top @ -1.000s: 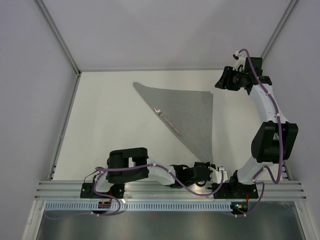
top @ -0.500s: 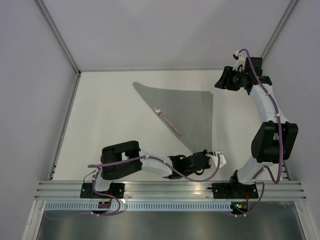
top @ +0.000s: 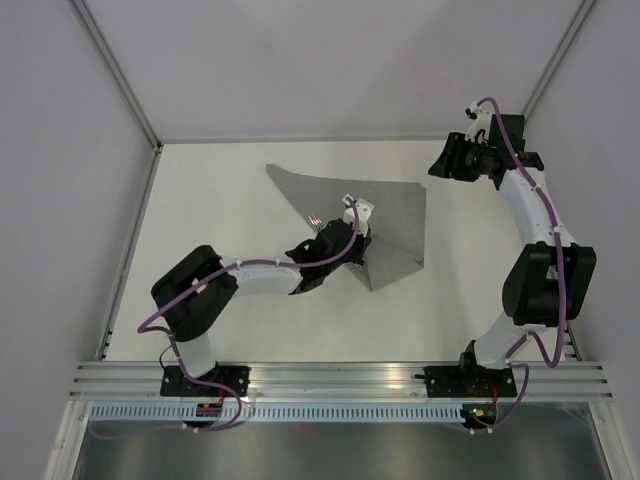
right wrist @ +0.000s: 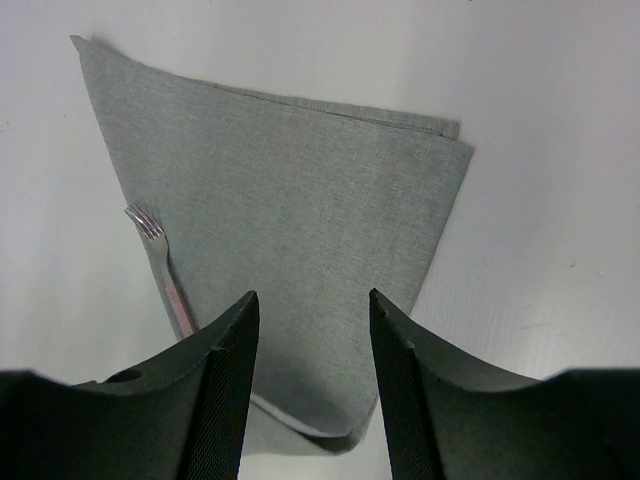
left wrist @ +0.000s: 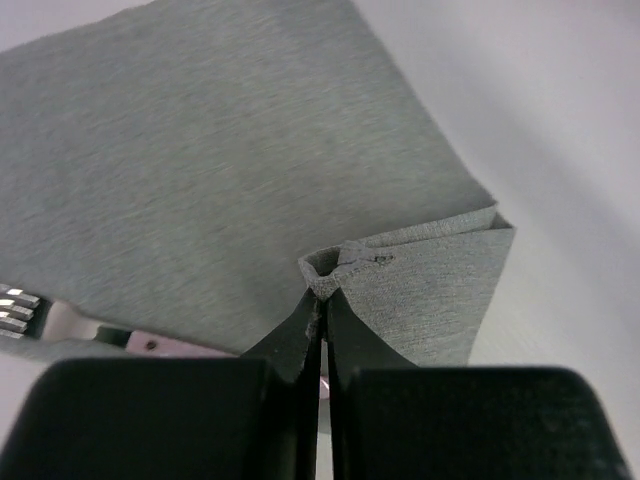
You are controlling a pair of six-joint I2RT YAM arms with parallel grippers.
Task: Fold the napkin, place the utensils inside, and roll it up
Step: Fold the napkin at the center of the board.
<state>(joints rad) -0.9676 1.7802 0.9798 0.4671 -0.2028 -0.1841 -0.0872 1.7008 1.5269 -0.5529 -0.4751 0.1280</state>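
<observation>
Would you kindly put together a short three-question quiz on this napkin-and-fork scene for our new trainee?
1. True or false: the left gripper is shut on a corner of the napkin.
2. The right gripper is: A) open, holding nothing; B) shut on the napkin; C) out of every view.
3. Which utensil lies along the napkin's long slanted edge?
Key: 1 true; 2 A; 3 the fork.
</observation>
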